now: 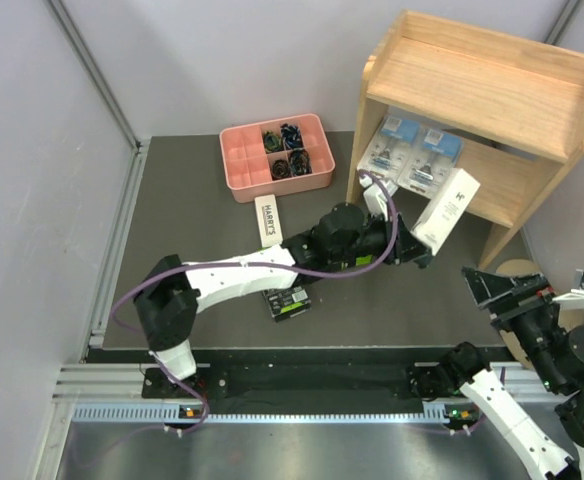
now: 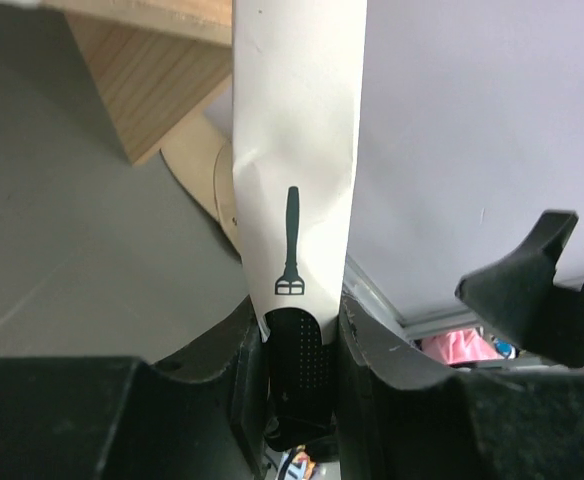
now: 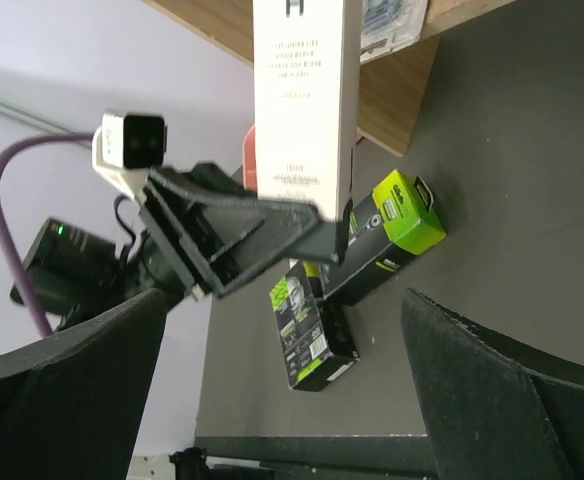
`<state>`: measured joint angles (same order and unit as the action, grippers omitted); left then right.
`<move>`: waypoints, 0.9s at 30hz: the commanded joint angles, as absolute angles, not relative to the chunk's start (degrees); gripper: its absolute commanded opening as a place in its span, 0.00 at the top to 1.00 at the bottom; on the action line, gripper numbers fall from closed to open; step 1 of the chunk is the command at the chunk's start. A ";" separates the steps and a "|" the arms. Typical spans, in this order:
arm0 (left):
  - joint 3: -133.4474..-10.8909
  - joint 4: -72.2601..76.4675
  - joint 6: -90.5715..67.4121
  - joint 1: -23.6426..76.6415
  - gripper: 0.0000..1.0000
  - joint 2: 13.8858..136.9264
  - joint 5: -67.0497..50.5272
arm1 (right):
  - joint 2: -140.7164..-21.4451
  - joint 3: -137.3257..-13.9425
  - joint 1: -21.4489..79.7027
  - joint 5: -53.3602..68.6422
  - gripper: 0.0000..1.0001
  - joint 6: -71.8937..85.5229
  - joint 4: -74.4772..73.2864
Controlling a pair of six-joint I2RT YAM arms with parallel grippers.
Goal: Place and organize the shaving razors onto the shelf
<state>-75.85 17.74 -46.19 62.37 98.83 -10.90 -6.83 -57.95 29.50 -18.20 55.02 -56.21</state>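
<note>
My left gripper (image 1: 419, 250) is shut on the lower end of a slim white razor box (image 1: 447, 208), which tilts up toward the lower tier of the wooden shelf (image 1: 492, 75). In the left wrist view the box (image 2: 297, 150) stands pinched between both fingers (image 2: 234, 365). Two clear blister packs (image 1: 390, 146) (image 1: 430, 160) lie on the lower tier. A second white box (image 1: 269, 220) lies flat on the mat. One black and green box (image 1: 286, 300) lies by the left arm; the right wrist view shows two (image 3: 390, 232) (image 3: 308, 332). My right gripper (image 1: 502, 290) is open and holds nothing.
A pink divided tray (image 1: 242, 170) of small dark items sits at the back, left of the shelf. A round wooden disc (image 1: 517, 270) lies by the shelf's front right foot. Grey walls close in on both sides, and a metal rail runs along the near edge.
</note>
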 commanded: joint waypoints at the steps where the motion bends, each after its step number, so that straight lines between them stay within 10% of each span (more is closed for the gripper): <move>1: -85.75 20.48 -50.61 59.77 1.00 103.35 -18.36 | -7.21 -60.82 29.18 -19.51 0.01 53.53 -56.34; 27: -129.81 13.80 -66.18 55.90 0.95 136.23 -18.73 | -6.24 -64.16 29.27 -22.85 0.01 52.56 -59.41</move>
<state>-125.45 12.38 -64.95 55.90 135.48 -21.58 -6.76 -62.41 29.50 -21.56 53.65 -59.48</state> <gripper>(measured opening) 0.317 0.987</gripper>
